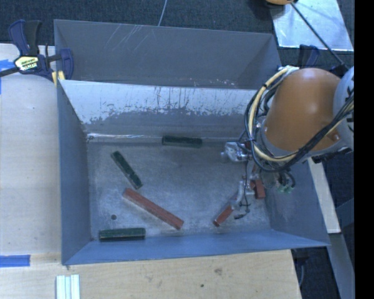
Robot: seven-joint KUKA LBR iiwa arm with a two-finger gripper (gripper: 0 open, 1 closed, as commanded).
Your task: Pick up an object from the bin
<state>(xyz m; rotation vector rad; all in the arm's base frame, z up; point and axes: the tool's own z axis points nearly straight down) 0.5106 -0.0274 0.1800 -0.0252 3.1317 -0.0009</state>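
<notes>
Claw (242, 205) is seen low at the right front of the bin (75, 179), just beside a short red-brown block (222, 217). Whether the claw is apart or together cannot be told. Three red-brown pieces are counted: that block, another just right of the claw, and a long bar (153, 208). Three green bars are counted: back (182, 141), left (126, 169), front-left (121, 233).

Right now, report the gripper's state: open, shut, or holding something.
Gripper: open or shut cannot be told; it is low in the right front of the bin, just beside a small red-brown block.
</notes>
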